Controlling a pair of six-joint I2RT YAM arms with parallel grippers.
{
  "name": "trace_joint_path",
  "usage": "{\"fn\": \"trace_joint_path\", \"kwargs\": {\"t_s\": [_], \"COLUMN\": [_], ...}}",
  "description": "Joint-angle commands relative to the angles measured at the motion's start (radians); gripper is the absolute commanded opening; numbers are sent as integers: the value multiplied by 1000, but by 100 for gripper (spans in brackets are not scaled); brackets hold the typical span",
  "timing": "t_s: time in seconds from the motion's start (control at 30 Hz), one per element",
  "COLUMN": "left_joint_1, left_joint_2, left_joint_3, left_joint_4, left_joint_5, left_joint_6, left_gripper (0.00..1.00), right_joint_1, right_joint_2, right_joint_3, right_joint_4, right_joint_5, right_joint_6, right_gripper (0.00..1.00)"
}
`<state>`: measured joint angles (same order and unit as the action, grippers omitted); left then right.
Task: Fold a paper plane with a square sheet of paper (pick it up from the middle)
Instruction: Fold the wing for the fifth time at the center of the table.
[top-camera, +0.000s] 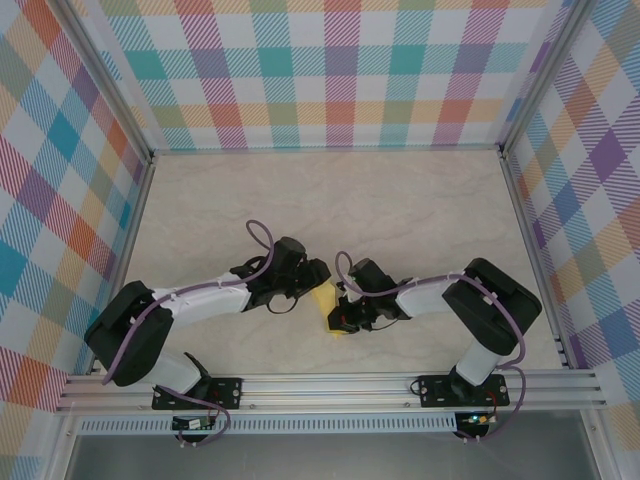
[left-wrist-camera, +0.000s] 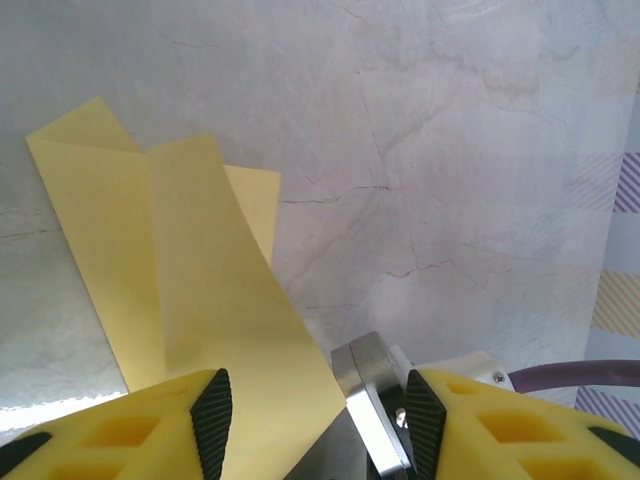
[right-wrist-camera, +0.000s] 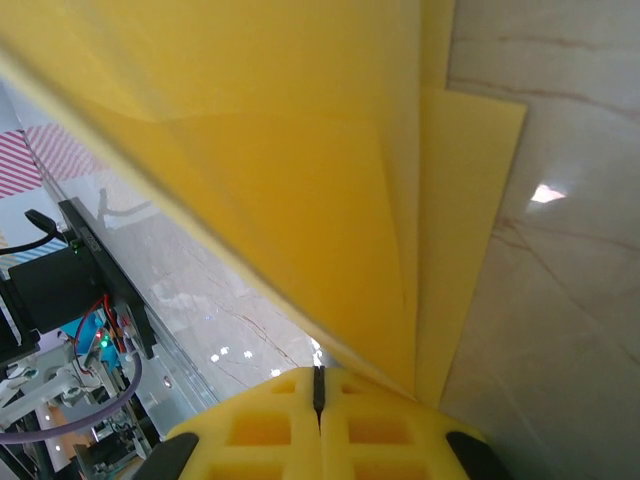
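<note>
Pinching yellow paper (right-wrist-camera: 300, 200), right tool (right-wrist-camera: 318, 385)

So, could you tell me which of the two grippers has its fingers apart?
The left gripper: its black pads stand apart with the yellow paper between them, while the right gripper's fingers are pressed together.

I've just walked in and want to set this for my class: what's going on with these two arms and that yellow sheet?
Two robot arms are working on a partly folded yellow paper at the near middle of the marble table. The right gripper is shut and appears to pinch the paper's edge, holding it off the table. The left gripper is open, with a raised flap of the paper between its fingers, unclamped. The paper has creases but is not yet a plane.
</note>
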<state>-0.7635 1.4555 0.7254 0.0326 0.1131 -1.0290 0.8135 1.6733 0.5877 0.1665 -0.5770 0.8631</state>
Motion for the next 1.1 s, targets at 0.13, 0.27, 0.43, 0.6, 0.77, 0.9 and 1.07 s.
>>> {"fn": "trace_joint_path", "kwargs": {"t_s": [0.13,0.27,0.43,0.6,0.77,0.9,1.07], "left_joint_1": [-6,-6,-7,-7,-5,-2,0], "left_joint_2": [-64,-28,22,85,138,147,180], "left_joint_3": [-60,-69,-55,-60,-56,-60,-71], "left_joint_4": [50,122,165,208,217,150,132], "left_joint_5": [-8,22,55,82,59,2,-15], "left_joint_6": [-9,-11,-20,-32,-32,-34,-18], "left_gripper": [42,38,37,36,36,36,37], "right_joint_1": [28,27,27,27,28,27,27], "right_joint_2": [82,84,85,85,78,65,28], "right_joint_3": [-23,-18,-23,-24,-28,-27,-12], "right_joint_4": [-98,-104,-101,-95,-90,-89,-88], "right_joint_5": [100,101,105,108,107,99,86], "right_joint_6": [-22,-23,-19,-13,-19,-24,-25], "right_gripper": [0,0,0,0,0,1,2]}}
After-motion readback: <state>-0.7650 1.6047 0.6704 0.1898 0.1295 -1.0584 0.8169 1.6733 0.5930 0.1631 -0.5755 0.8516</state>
